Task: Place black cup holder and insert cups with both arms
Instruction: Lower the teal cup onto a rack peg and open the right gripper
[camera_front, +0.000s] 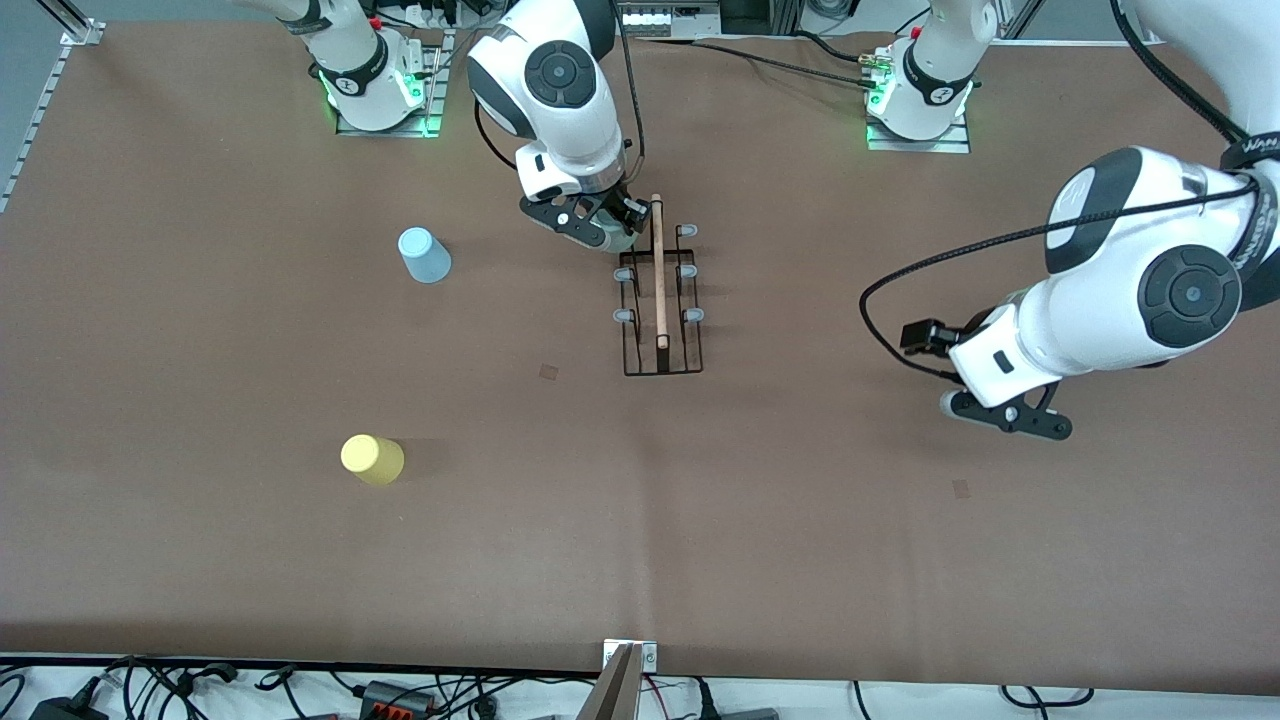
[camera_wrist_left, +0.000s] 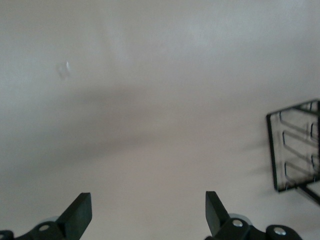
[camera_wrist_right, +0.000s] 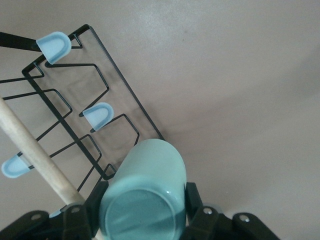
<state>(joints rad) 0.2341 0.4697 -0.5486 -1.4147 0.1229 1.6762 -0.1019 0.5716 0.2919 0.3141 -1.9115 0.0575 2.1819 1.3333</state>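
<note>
In the front view, the black cup holder (camera_front: 660, 300) stands upright on the brown table (camera_front: 700, 520), about in the middle, with its wooden rod handle (camera_front: 658, 270) on top. The right gripper (camera_front: 600, 222) is over the end of the holder that is farther from the camera, and a bit of the mint cup (camera_front: 622, 240) shows between its fingers. The blue cup (camera_front: 424, 255) stands upside down toward the right arm's end of the table. The yellow cup (camera_front: 372, 460) is nearer to the camera than the blue one. The left gripper (camera_front: 1005, 412) waits over bare table toward the left arm's end.

In the left wrist view, the left gripper (camera_wrist_left: 148, 212) has its fingers wide apart and holds nothing. The holder (camera_wrist_left: 296, 146) shows well apart from it.

In the right wrist view, the right gripper (camera_wrist_right: 145, 212) is closed on the mint cup (camera_wrist_right: 145, 195), over a corner of the holder (camera_wrist_right: 75, 115), beside 3 light-blue-tipped pegs (camera_wrist_right: 98, 114).
</note>
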